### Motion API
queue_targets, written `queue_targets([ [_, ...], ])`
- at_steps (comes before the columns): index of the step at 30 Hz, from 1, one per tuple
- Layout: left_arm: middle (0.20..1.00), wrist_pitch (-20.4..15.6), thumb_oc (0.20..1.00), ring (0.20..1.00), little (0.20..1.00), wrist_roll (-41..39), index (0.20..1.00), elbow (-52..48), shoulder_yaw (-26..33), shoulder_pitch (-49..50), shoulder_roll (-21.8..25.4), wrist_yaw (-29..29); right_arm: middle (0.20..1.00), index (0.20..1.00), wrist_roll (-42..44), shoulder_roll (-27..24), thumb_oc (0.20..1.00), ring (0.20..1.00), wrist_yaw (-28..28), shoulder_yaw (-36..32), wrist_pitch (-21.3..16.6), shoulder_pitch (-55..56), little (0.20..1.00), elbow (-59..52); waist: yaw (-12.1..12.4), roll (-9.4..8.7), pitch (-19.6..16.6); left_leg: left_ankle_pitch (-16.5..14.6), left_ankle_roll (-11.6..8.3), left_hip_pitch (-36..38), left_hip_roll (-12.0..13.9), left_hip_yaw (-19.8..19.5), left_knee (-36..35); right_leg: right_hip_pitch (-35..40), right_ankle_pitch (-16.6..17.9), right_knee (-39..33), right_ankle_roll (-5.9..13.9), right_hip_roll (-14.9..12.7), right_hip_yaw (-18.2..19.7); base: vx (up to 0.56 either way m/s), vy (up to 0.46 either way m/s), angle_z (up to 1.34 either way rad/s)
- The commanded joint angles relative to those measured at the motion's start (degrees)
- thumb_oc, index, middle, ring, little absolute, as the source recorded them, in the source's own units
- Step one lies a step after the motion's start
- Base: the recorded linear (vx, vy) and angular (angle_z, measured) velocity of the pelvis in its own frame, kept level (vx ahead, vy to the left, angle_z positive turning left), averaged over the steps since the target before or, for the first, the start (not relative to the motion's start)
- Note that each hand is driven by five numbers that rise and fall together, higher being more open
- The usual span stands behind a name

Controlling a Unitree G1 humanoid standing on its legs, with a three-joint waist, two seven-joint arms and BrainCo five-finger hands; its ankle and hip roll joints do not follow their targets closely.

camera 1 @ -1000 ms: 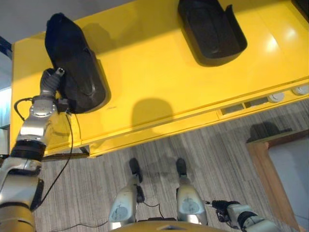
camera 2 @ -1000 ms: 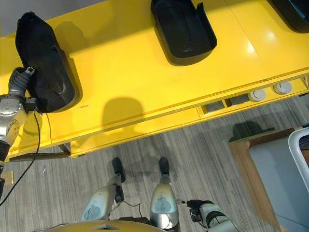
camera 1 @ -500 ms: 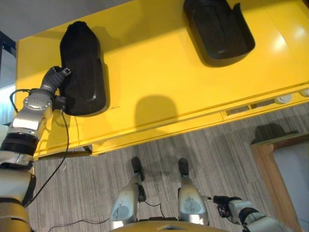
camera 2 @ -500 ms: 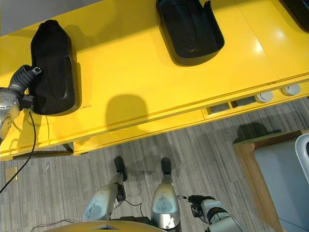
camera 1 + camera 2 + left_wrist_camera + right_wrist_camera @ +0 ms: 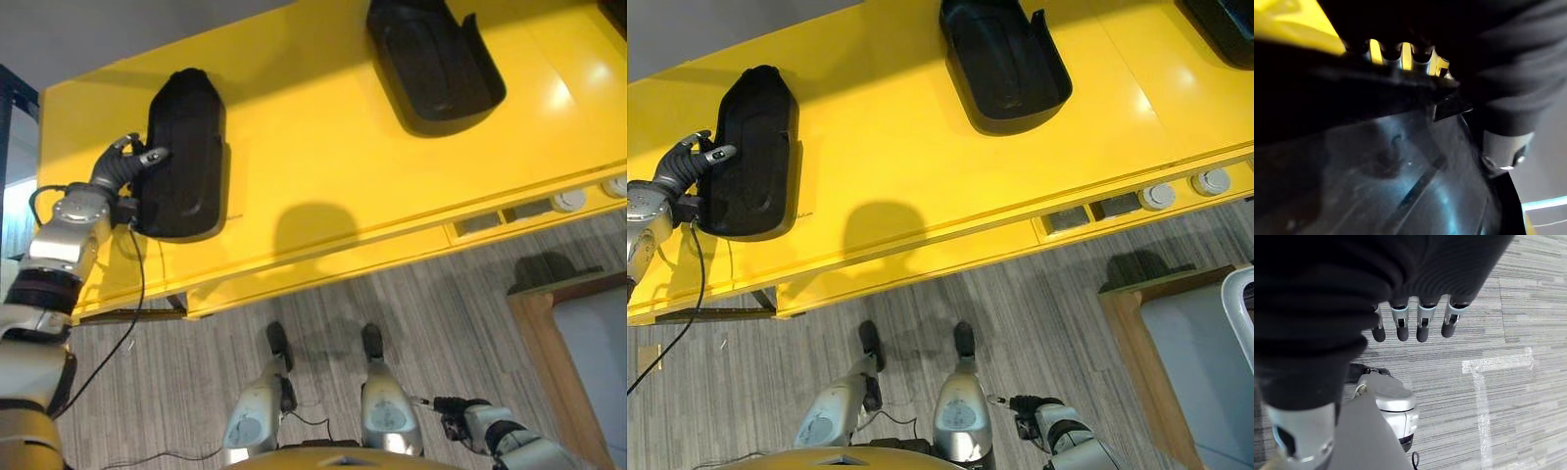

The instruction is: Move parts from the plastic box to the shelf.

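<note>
Letting go of the near left edge of a black moulded part [image 5: 183, 152], the left hand [image 5: 122, 166] has its fingers spreading at the rim, thumb extended across the top face. The part lies flat on the yellow shelf [image 5: 323, 147], close to its left end. A second black part [image 5: 431, 61] of like shape rests well apart, toward the far right of the same surface.

Handling judgement: the part appears to be a rigid plastic shell, light for its bulk, with a smooth, somewhat slippery skin. A raised side wall gives the best purchase; the broad faces offer no grip. Sliding on the painted shelf is likely if pushed.

The right hand [image 5: 1415, 323] hangs low over the floor, fingers relaxed and empty.
</note>
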Motion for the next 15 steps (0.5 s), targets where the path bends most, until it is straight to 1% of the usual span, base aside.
queue_targets([
  [1, 1.0, 0.94, 1.0, 1.0, 1.0, -1.26, 1.0, 3.25, 0.47, 0.08, -1.75, 2.73, 1.0, 1.0, 2.22, 1.05, 1.0, 1.0, -0.56, 1.41, 0.98, 2.01, 1.0, 0.44, 0.05, -1.91, -1.39, -7.9, -0.36, 3.39, -0.74, 0.91, 0.0, -1.86, -7.0, 2.78, -4.48, 1.76, -1.46, 0.0, 0.0, 0.0],
  [3, 1.0, 0.44, 1.0, 1.0, 1.0, -2.04, 1.0, 2.91, 1.21, 1.12, -2.51, 5.11, 1.0, 1.0, 2.02, 1.46, 1.0, 1.0, -0.47, 1.17, 0.64, 2.34, 1.0, 0.67, 0.17, -1.96, -2.29, -7.93, -0.45, 3.98, -0.72, 0.93, 0.0, -1.04, -7.01, 2.49, -4.49, 1.73, -1.76, 0.0, 0.0, 0.0],
  [4, 1.0, -1.13, 1.0, 1.0, 1.0, -3.08, 1.0, 2.47, 2.05, 1.74, -3.12, 6.14, 1.0, 1.0, 2.02, 1.92, 1.0, 1.0, -0.59, 1.25, 0.45, 2.73, 1.0, 0.82, 0.33, -2.06, -3.2, -7.99, -0.56, 4.56, -0.69, 1.0, 0.0, -0.2, -7.07, 2.16, -4.44, 1.74, -1.95, 0.0, 0.0, 0.0],
  [5, 1.0, -1.32, 1.0, 1.0, 1.0, -3.14, 1.0, 2.22, 2.33, 1.97, -3.29, 6.35, 1.0, 1.0, 1.98, 2.04, 1.0, 1.0, -0.64, 1.23, 0.48, 2.87, 1.0, 0.91, 0.36, -2.08, -3.47, -8.02, -0.59, 4.76, -0.68, 1.06, 0.0, 0.09, -7.07, 2.03, -4.42, 1.73, -2.02, 0.0, 0.0, 0.0],
  [7, 1.0, -2.8, 1.0, 1.0, 1.0, -4.11, 1.0, 1.12, 3.3, 2.67, -3.76, 7.5, 1.0, 1.0, 1.58, 2.46, 1.0, 1.0, -0.8, 1.03, 0.21, 3.29, 1.0, 1.1, 0.55, -2.16, -4.37, -8.1, -0.7, 5.33, -0.66, 1.19, 0.0, 0.94, -7.07, 1.62, -4.36, 1.69, -2.29, 0.01, -0.016, 0.01],
  [9, 1.0, -4.12, 1.0, 1.0, 1.0, -7.04, 1.0, -3.85, 5.78, 4.9, -4.86, 8.45, 1.0, 1.0, 0.63, 3.15, 1.0, 1.0, -0.76, 0.54, 0.38, 4.25, 1.0, 1.5, 1.32, -2.42, -6.74, -8.41, -0.86, 6.85, -0.75, 1.27, 0.0, 3.14, -6.98, 0.65, -4.17, 1.51, -3.18, 0.04, -0.047, 0.01],
  [11, 1.0, -3.72, 1.0, 1.0, 1.0, -9.33, 1.0, -8.44, 7.57, 7.64, -6.4, 8.78, 1.0, 1.0, 0.02, 3.93, 1.0, 1.0, -0.99, -0.01, 0.65, 4.96, 1.0, 1.9, 2.17, -2.66, -8.63, -8.72, -0.81, 8.05, -0.75, 1.08, 0.0, 4.68, -7.11, 0.3, -4.08, 1.39, -3.91, 0.05, -0.047, 0.17],
  [12, 1.0, -4.08, 1.0, 1.0, 1.0, -10.99, 1.0, -10.74, 8.52, 9.52, -7.68, 8.94, 1.0, 1.0, -0.12, 4.36, 1.0, 1.0, -1.21, -0.16, 0.96, 5.33, 1.0, 2.07, 2.66, -2.78, -9.68, -8.95, -0.76, 8.71, -0.78, 0.92, 0.0, 5.58, -7.25, 0.11, -4.09, 1.34, -4.35, 0.04, -0.031, 0.16],
  [13, 1.0, -4.09, 1.0, 1.0, 1.0, -11.09, 1.0, -11.13, 8.73, 9.9, -7.92, 9.0, 1.0, 1.0, -0.13, 4.4, 1.0, 1.0, -1.25, -0.15, 1.03, 5.42, 1.0, 2.07, 2.71, -2.79, -9.85, -9.0, -0.75, 8.83, -0.79, 0.89, 0.0, 5.75, -7.29, 0.07, -4.09, 1.33, -4.43, 0.06, -0.039, 0.06],
  [14, 1.0, -4.33, 1.0, 1.0, 1.0, -10.66, 1.0, -14.51, 10.01, 13.39, -9.98, 10.25, 1.0, 1.0, -0.24, 5.14, 1.0, 1.0, -1.7, -0.61, 1.42, 6.0, 1.0, 2.51, 3.65, -2.96, -11.69, -9.43, -0.61, 9.88, -0.82, 0.58, 0.0, 7.1, -7.62, -0.1, -4.08, 1.26, -5.11, 0.04, -0.033, 0.02],
  [15, 1.0, -4.93, 1.0, 1.0, 1.0, -10.79, 1.0, -15.79, 10.54, 15.09, -11.07, 10.8, 1.0, 1.0, -0.53, 5.56, 1.0, 1.0, -1.82, -0.91, 1.48, 6.16, 1.0, 2.73, 4.12, -3.1, -12.51, -9.6, -0.55, 10.38, -0.81, 0.4, 0.0, 7.7, -7.78, -0.1, -4.1, 1.28, -5.39, 0.04, -0.049, 0.02],
])
